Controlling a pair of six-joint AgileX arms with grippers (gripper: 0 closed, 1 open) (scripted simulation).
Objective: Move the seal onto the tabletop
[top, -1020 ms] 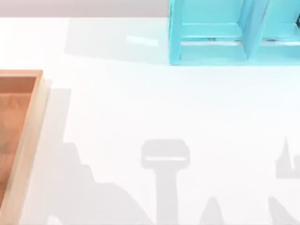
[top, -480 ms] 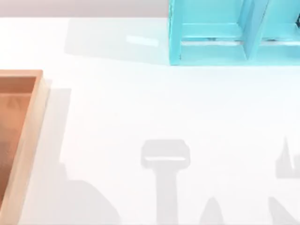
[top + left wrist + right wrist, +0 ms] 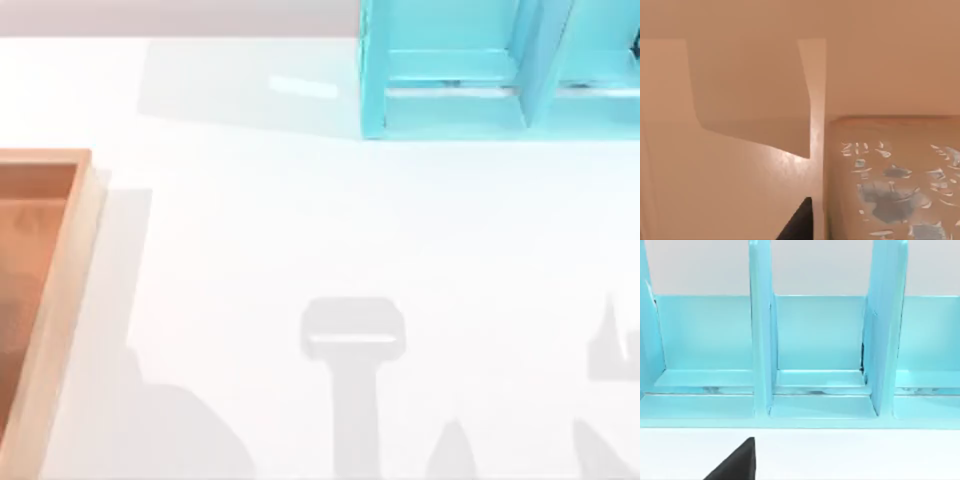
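In the left wrist view the seal (image 3: 890,185), a tan-brown glossy block with pale marks on its top, lies close up on the orange-brown floor of the wooden tray (image 3: 730,170). A dark part of my left gripper (image 3: 800,225) shows right beside the seal's edge; whether they touch I cannot tell. The tabletop (image 3: 300,230) is the broad white surface in the top view, with the tray's corner (image 3: 70,250) at its left. A black part of my right gripper (image 3: 735,462) hangs over the white surface in front of the shelf.
A turquoise shelf unit (image 3: 470,70) with upright dividers (image 3: 762,350) stands at the back right. Arm shadows (image 3: 350,380) fall across the front of the table. The tray has a raised wooden rim (image 3: 45,155).
The shadow at the table's front left shrank and drew back toward the left between the first two frames. Since then nothing has visibly moved.
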